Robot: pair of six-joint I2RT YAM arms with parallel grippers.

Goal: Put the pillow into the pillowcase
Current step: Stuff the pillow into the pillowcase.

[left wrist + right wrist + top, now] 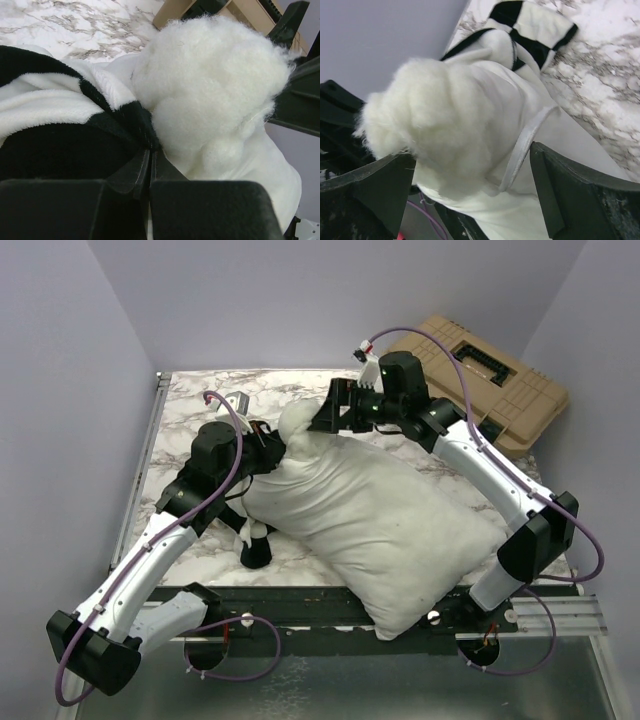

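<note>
The white pillow (380,520) lies diagonally across the marble table (190,410), its near corner over the front edge. Its far end shows fluffy white stuffing (210,85) and sits between the two grippers. My left gripper (270,445) is shut on a fold of the black-and-white checked pillowcase (65,125), right beside that end. Most of the pillowcase is hidden under the pillow; a bunched part shows at the pillow's left side (256,548). My right gripper (328,412) is open, its jaws straddling the pillow's fluffy end (435,115). The pillowcase shows beyond the pillow (530,30).
A tan plastic toolbox (485,380) sits at the back right, behind the right arm. Purple walls close in on the left, back and right. A metal rail (560,615) runs along the table's front edge.
</note>
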